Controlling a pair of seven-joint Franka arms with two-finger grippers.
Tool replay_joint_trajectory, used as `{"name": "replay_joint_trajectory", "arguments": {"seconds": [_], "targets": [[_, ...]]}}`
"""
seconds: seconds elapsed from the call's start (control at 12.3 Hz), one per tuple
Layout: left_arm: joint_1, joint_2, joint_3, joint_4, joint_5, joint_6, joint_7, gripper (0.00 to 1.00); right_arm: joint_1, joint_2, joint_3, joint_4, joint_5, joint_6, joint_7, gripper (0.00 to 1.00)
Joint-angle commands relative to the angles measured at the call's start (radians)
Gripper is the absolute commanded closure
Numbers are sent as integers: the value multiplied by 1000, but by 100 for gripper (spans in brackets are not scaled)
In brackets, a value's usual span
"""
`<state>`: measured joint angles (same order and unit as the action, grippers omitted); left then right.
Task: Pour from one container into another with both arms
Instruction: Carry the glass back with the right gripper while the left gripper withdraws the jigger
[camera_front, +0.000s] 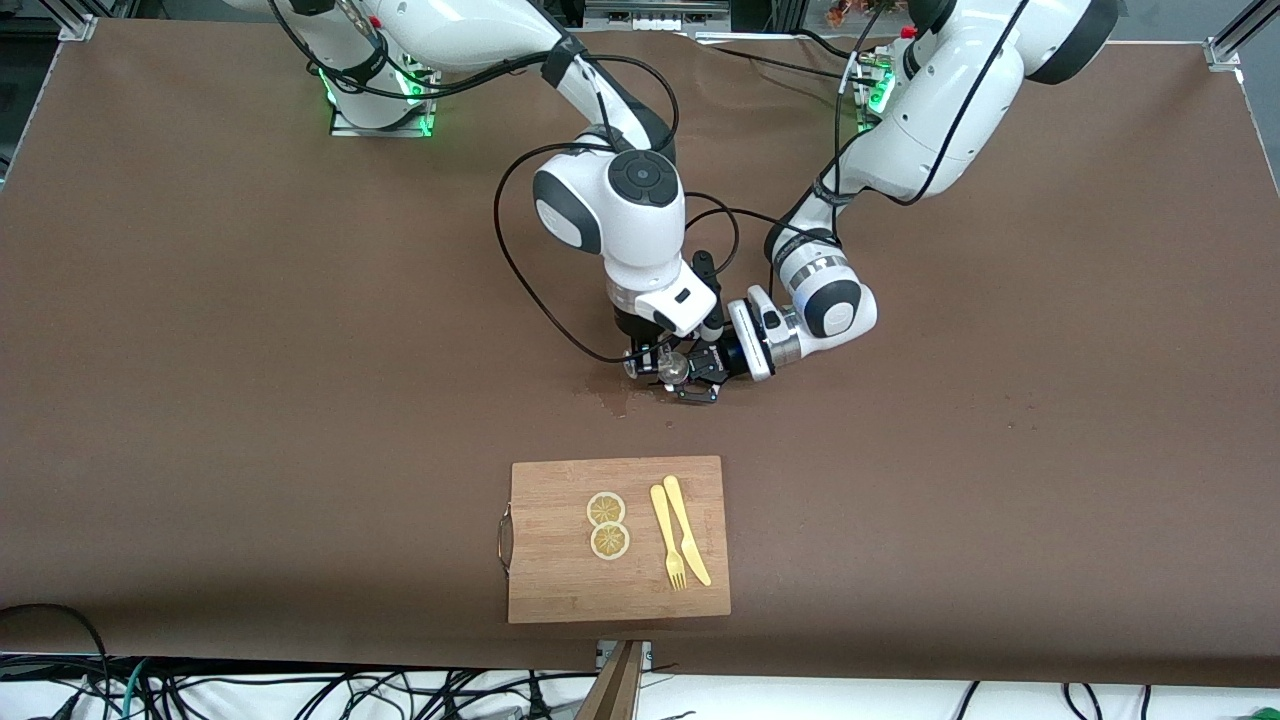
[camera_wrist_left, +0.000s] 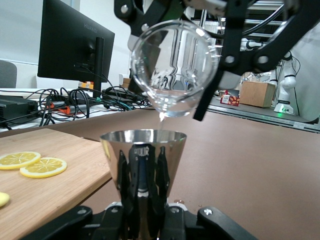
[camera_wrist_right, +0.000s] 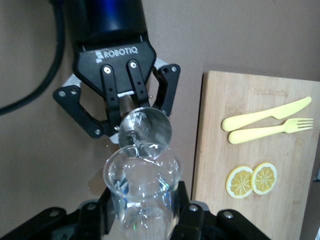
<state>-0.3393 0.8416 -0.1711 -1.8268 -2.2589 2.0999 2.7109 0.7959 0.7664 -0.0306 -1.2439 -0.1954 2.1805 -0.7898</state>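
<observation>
My right hand (camera_front: 652, 362), reaching in from the base at the front view's left, is gripping a clear glass beaker (camera_wrist_right: 142, 200) and tipping it over the brown table (camera_front: 200, 330); its fingers (camera_wrist_right: 192, 217) are closed against the beaker's sides. In the left wrist view the beaker (camera_wrist_left: 175, 67) is lying tilted with its mouth toward the camera, its spout hanging just above a steel cone-shaped cup (camera_wrist_left: 143, 165), and a thin thread of clear liquid (camera_wrist_left: 161, 119) is falling from the spout toward that cup's rim. My left hand (camera_front: 703, 385), coming from the base at the front view's right, is holding the steel cup (camera_wrist_right: 146, 131) upright beneath the spout, its fingers (camera_wrist_left: 161, 172) closed on the cup's narrow lower part; the two hands are meeting almost tip to tip over the middle of the table. A small wet patch (camera_front: 610, 397) is showing on the table just beside them, toward the right arm's end. Nearer to the front camera a wooden cutting board (camera_front: 560, 590) is lying flat, carrying two lemon slices (camera_front: 607, 524) side by side and, toward the left arm's end of the board, a yellow plastic fork (camera_front: 667, 538) and yellow plastic knife (camera_front: 687, 529) lying close alongside each other.
</observation>
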Motion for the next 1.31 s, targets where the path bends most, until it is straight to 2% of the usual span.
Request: {"name": "replay_joint_trajectory", "arguments": {"seconds": [0.0,0.33,0.57,0.65,0.9,1.22], "targets": [[-14,-18,7,-8,-51,12,50,100,-26,5,1,32,63,-4,-6,90],[-4,-38,13,-19,-47,15,49,100,-70,-22,1,29,197,-5,-14,90],[17,-74,15,-52,-41,20,40,100,-142,-85,6,-15,371,-5,-75,90],[28,-90,15,-68,-41,20,35,100,-177,-120,17,-49,416,-5,-87,90],[71,-136,13,-98,4,20,-9,100,-347,-206,115,-136,554,-4,-181,90],[153,-177,10,-126,86,6,-22,100,-496,-300,120,-264,753,2,-377,90]]}}
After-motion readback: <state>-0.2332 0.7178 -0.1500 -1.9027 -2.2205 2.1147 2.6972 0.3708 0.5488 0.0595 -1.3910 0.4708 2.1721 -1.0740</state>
